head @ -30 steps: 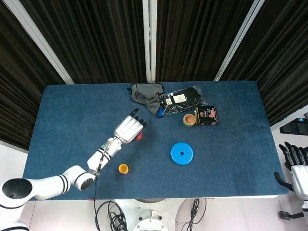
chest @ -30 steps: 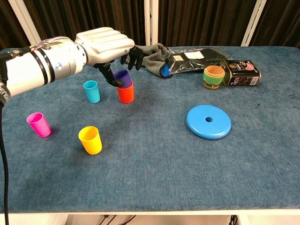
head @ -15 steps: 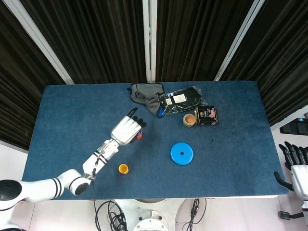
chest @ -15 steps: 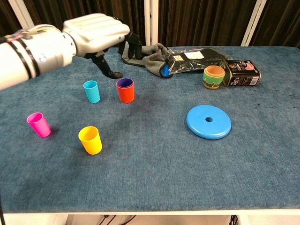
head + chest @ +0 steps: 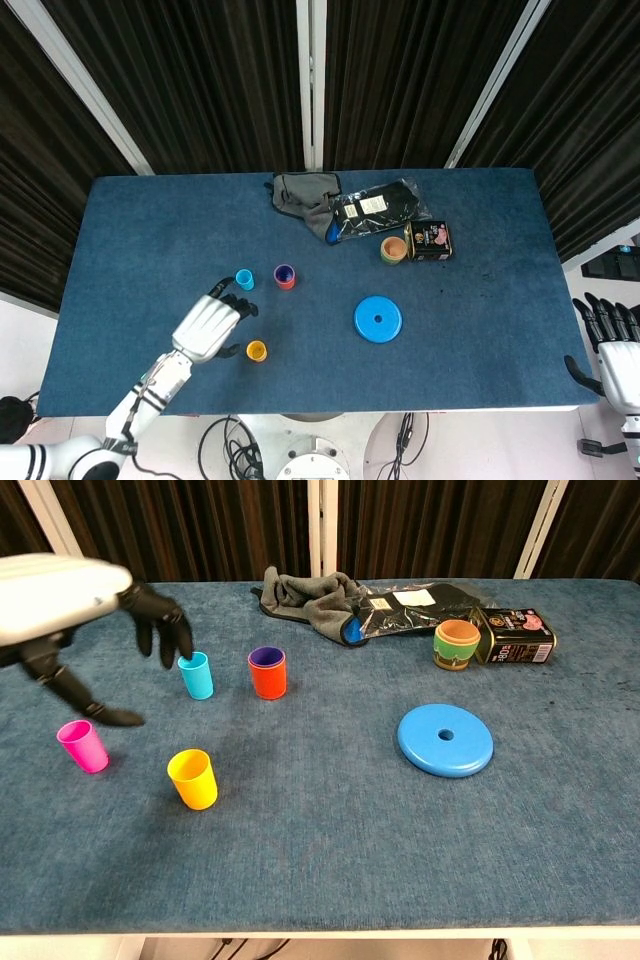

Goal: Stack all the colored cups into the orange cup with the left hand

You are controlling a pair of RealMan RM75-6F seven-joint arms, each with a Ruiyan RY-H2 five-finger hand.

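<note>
One purple cup (image 5: pixel 265 657) nested in orange cup (image 5: pixel 268 677), cyan cup (image 5: pixel 196 674) just left of it, yellow cup (image 5: pixel 192 778) and pink cup (image 5: pixel 83 746) nearer, left hand (image 5: pixel 75 600) empty above pink, fingers spread, right hand (image 5: pixel 612 335) off-table, fingers apart.

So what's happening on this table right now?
A two-armed robot is nesting cups. The purple cup already sits inside the orange cup. The left hand hovers open, holding nothing, above the pink cup, with the cyan cup and yellow cup loose nearby. The right hand is idle off the table's edge.
</note>
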